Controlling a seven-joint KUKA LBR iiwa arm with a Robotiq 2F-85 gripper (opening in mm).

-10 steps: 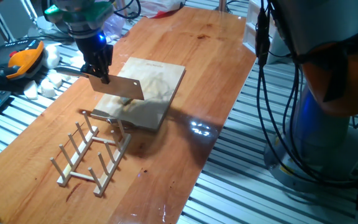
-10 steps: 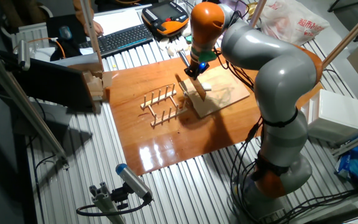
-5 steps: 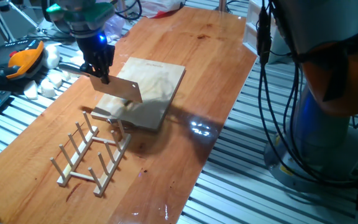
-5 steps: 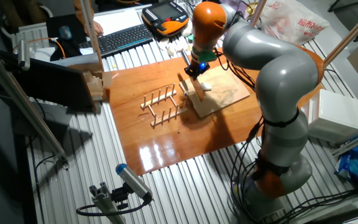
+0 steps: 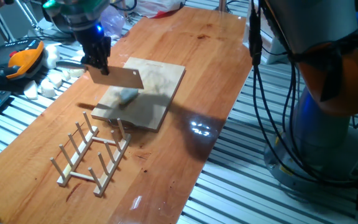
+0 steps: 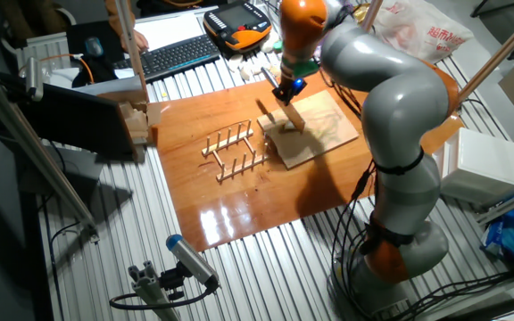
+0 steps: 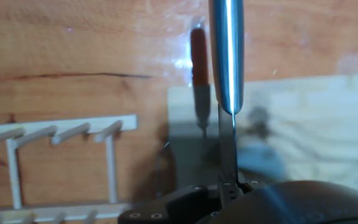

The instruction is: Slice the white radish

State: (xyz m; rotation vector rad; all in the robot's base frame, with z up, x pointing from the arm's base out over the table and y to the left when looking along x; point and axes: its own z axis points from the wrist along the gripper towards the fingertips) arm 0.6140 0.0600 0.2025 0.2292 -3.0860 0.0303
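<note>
Though blurred, white radish (image 5: 127,95) on board (image 5: 163,78), axis unclear; jaws tight around knife (image 5: 118,77).

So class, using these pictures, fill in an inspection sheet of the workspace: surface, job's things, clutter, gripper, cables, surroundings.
Surface: wooden table with a glare patch; a pale board lies on it.
Job's things: a small pale blur on the board, probably the radish; too blurred to tell if it is sliced. The knife is held above the board, blade off the wood.
Clutter: wooden rack beside the board; white chunks heaped at the table's edge.
Gripper: gripper shut on the knife's blade.
Cables: black cables hang along the arm, off the table.
Surroundings: orange pendant, keyboard, plastic bag.
</note>
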